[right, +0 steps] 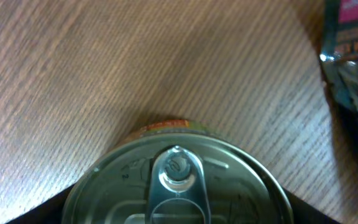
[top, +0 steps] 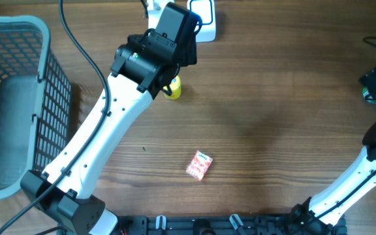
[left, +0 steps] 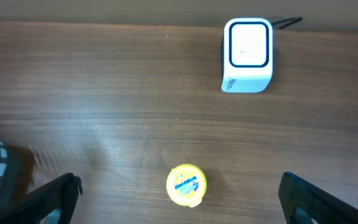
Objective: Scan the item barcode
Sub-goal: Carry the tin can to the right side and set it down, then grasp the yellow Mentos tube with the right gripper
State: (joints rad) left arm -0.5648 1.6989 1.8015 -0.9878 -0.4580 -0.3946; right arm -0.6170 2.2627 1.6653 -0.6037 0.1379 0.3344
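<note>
A grey mesh basket (top: 18,26) stands at the far left edge of a wooden table (top: 273,117), with a black cable (top: 77,39) trailing past its right side. Just beside it, the white left arm (top: 96,130) reaches from the near edge towards the far middle of the table.

The left gripper (left: 178,186) hangs directly above a small yellow pot (top: 173,88). In the left wrist view its dark fingers (left: 55,199) stand spread as wide as the picture allows, one at each lower corner. The pot sits upright on the wood between them, touched by neither, its round printed lid facing up. The gripper holds nothing.

Farther off and slightly to the right, a white barcode scanner (top: 204,16) stands at the far edge, its dark-rimmed window lit pale in the wrist view and a thin cable running off behind it. A pink packet (top: 200,165) lies flat and alone nearer the front, well apart from pot and scanner.

The right arm (top: 371,163) rises along the right edge of the overhead view. The right gripper (right: 179,211) is down around a metal can (right: 179,180) with a ring-pull lid, which fills the lower part of the right wrist picture. Dark edges flank the can at both lower corners, but whether the fingers press on it or stand clear cannot be told. A dark wrapper with pink print (right: 353,74) lies just to the can's right.
</note>
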